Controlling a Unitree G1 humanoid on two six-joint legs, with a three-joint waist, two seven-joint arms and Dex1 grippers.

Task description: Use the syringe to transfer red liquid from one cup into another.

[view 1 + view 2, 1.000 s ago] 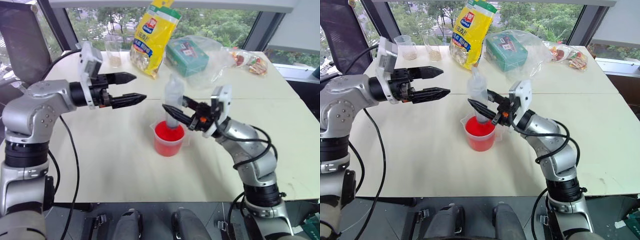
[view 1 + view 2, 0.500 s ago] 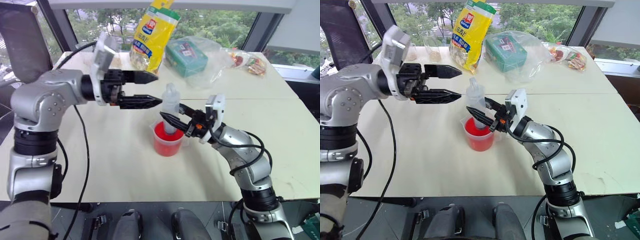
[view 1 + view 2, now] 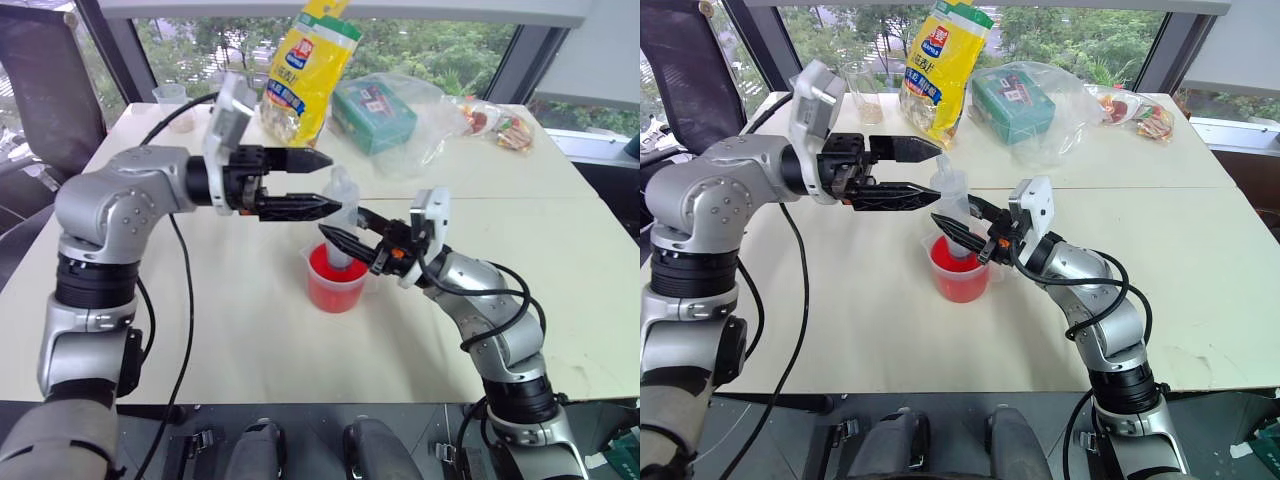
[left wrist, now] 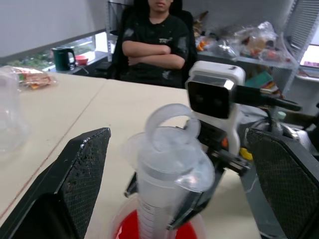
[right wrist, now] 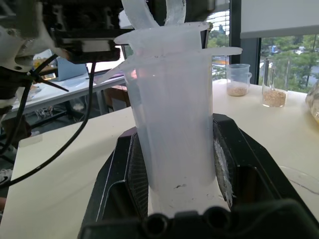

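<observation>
The syringe [image 3: 342,208] stands upright with its tip down in the red cup [image 3: 335,282], which holds the red liquid [image 3: 960,280] near the table's middle. My right gripper [image 3: 345,232] is shut on the clear barrel [image 5: 174,114], coming in from the right; its pads [image 5: 222,167] press both sides. My left gripper [image 3: 333,182] reaches level from the left, open, with its fingertips at the height of the syringe's top. In the left wrist view the plunger's ring [image 4: 169,124] sits between the two black fingers [image 4: 82,169], apart from both. Two other cups are in view.
At the table's far side lie a yellow snack bag [image 3: 305,70], a green box [image 3: 375,110] inside a clear plastic bag, and snack packets [image 3: 500,125]. Two clear cups with beige contents [image 5: 238,79] stand at the far left. A person [image 4: 154,45] sits beyond the table.
My left gripper has swung right, still open, from well left of the syringe to its top. The right gripper and the syringe have kept still.
</observation>
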